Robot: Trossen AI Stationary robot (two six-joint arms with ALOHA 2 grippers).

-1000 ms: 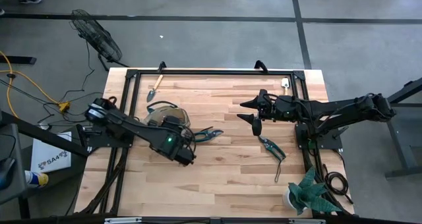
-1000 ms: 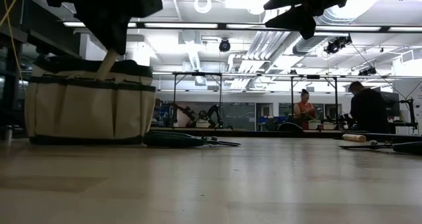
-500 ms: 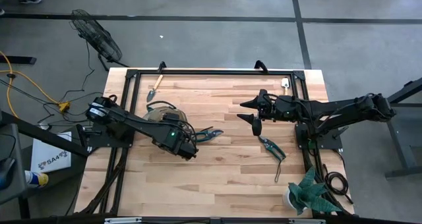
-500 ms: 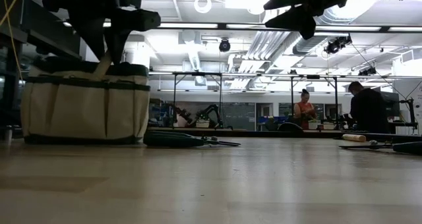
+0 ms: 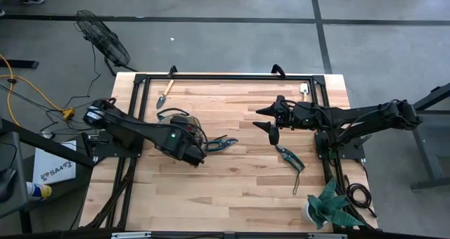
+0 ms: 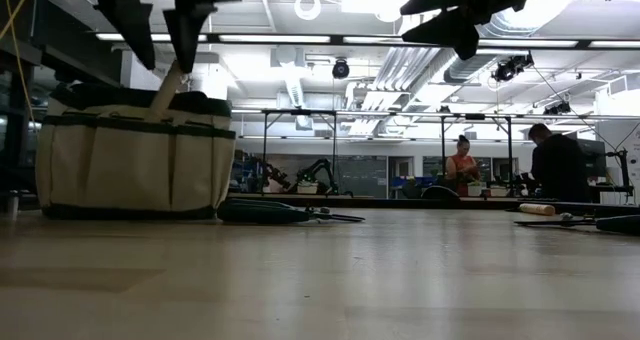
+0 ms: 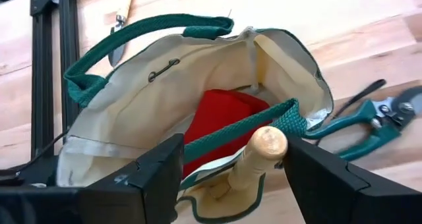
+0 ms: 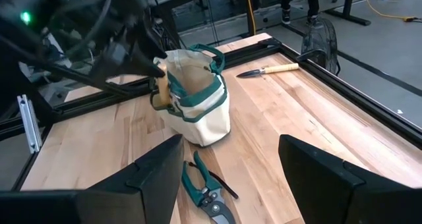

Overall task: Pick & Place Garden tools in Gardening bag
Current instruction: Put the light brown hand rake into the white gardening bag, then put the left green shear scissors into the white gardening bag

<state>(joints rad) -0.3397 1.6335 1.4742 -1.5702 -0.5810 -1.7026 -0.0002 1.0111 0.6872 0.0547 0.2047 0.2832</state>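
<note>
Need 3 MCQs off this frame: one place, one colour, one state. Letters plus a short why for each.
1. Where do the green-handled shears lie?
A. on the table beside the gardening bag
B. inside the bag
C. by the potted plant

2. What colour is the folded item inside the bag?
A. blue
B. red
C. yellow

3. How does the left gripper stand?
A. shut on the shears
B. shut on the bag's strap
C. open, with the wooden handle between its fingers

Key: 1 A, they rest on the wood just outside the bag's wall; 2 B, red shows through the bag's mouth; 3 C, both fingers stand clear of the handle.
</note>
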